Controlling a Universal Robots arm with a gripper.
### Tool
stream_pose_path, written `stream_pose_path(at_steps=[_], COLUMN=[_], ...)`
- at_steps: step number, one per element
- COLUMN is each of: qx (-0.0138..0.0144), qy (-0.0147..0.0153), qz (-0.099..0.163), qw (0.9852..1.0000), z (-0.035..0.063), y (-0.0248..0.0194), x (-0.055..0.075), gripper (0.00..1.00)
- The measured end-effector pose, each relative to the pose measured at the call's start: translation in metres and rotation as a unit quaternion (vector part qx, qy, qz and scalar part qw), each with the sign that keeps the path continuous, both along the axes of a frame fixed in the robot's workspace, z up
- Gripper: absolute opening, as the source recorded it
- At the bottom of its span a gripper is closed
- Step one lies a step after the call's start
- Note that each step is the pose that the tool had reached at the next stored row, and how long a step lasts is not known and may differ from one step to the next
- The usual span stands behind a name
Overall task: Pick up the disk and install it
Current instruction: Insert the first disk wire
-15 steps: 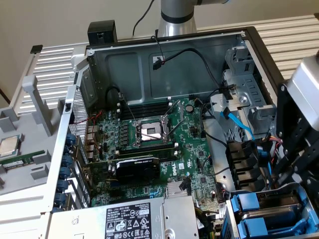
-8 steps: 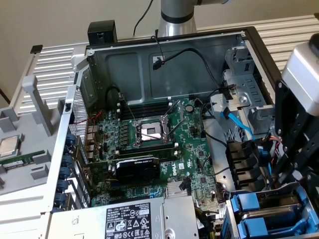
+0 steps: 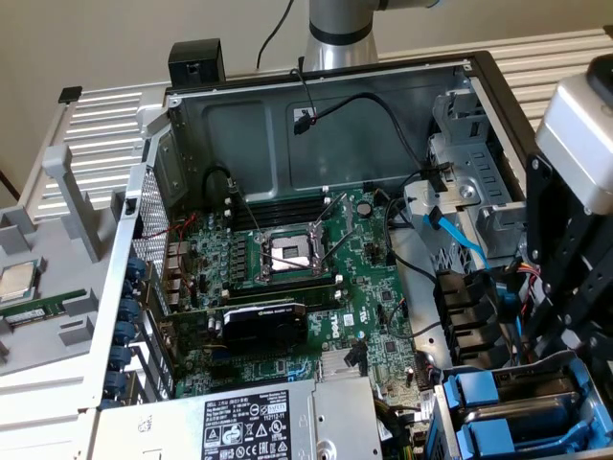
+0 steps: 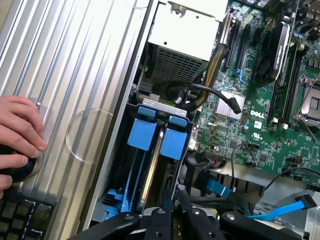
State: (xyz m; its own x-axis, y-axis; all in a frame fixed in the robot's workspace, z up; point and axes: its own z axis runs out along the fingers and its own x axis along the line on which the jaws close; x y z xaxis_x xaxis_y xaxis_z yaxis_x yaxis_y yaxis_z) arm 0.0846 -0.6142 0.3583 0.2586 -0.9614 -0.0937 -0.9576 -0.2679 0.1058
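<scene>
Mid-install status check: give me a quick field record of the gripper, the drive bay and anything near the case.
gripper position: gripper low over the drive bay, at the case corner on the exterior view's right
bay contents: two blue-fronted carriers side by side
held item: cannot tell
board: CPU socket with no cooler on it
outside case: a hand on a dark round device, beside a keyboard

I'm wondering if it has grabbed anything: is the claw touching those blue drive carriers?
Cannot tell. In the wrist view the gripper overlaps the blue carriers, showing neither contact nor gap plainly.
</scene>
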Motion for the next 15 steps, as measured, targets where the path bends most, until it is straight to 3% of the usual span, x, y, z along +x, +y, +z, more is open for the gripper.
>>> stream_pose_path(at_steps=[2,4,12,15], qx=[-0.0037,-0.0054,-0.0055,-0.0059], qy=[0.0000,-0.0001,-0.0001,-0.0001], qz=[0.000,0.000,0.000,-0.001], qw=[1.0000,1.0000,1.0000,1.0000], z=[0.0000,-0.0001,-0.0001,0.0000], y=[0.0015,0.0021,0.0022,0.0044], x=[-0.0004,-0.0004,-0.0005,-0.0004], gripper=[0.17,0.17,0.17,0.17])
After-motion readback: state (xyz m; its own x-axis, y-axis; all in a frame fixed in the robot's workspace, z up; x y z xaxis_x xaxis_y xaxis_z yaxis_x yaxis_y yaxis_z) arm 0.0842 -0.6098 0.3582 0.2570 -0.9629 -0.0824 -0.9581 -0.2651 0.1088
